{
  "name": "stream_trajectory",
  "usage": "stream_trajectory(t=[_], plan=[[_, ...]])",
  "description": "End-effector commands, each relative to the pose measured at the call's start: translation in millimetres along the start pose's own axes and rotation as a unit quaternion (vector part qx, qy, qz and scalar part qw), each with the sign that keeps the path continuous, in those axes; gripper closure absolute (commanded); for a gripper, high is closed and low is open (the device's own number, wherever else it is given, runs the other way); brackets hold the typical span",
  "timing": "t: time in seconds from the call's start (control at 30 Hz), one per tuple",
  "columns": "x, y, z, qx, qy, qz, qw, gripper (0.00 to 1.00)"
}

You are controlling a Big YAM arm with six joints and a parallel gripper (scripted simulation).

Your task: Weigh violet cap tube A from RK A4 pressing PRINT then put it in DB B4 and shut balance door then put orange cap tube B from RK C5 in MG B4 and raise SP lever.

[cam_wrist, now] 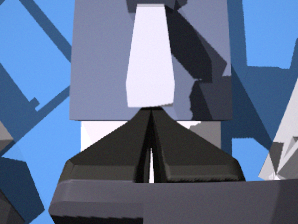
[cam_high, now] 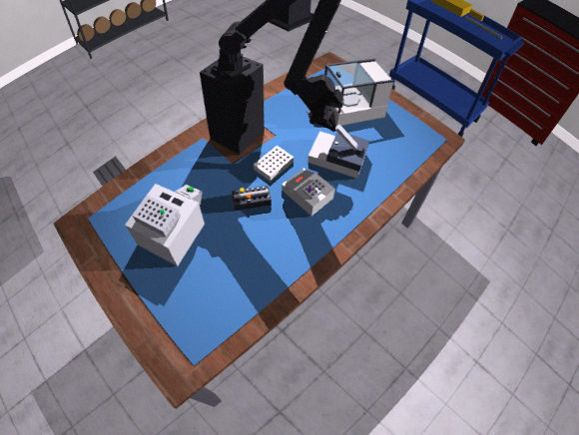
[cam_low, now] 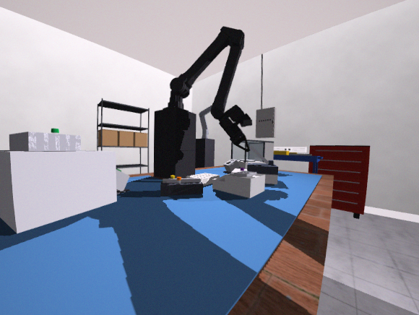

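The pale, tapering lever (cam_wrist: 149,56) of the grey-and-white spectrophotometer (cam_high: 326,150) is the thing in hand. In the wrist view it lies along a grey-blue plate, its broad end just ahead of the black end effector (cam_wrist: 150,121). The end effector is closed down narrow, fingertips together, with nothing between them. Whether the tips actually touch the lever I cannot tell.

The violet-capped tube (cam_high: 309,190) stands in the grey dry block (cam_high: 319,199), and the orange-capped tube (cam_high: 248,196) in the black magnet block (cam_high: 260,202). Judging by that, the tube steps look done and this is the last step: putting the lever up and back.

From above, the end effector (cam_high: 330,122) hangs between the glass-boxed balance (cam_high: 371,107) and the spectrophotometer, over the blue-matted surface (cam_high: 225,279).

The next move likely calls for a push with the closed tips — along the lever's travel, away from the station's front, to its stop. It should be gentle, since the unfixed station could slide or tip.
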State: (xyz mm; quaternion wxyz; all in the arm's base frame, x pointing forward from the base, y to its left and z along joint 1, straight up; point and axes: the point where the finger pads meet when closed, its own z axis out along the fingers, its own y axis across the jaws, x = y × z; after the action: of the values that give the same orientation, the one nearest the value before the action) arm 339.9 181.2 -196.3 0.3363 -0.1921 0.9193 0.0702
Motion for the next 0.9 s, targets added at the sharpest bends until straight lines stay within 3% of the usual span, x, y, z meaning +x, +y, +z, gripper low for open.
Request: stream_trajectory(t=[0.0, 0.33, 0.37, 0.87], plan=[[8.7, 1.6, -1.4, 0.0, 0.006, 0.001, 1.0, 1.0], [6.1, 1.4, -2.5, 0.0, 0.008, 0.001, 1.0, 1.0], [-4.7, 1.9, -4.2, -0.001, -0.001, 0.002, 1.0, 1.0], [-17.7, -1.1, -6.6, 0.001, -0.003, 0.002, 1.0, 1.0]])
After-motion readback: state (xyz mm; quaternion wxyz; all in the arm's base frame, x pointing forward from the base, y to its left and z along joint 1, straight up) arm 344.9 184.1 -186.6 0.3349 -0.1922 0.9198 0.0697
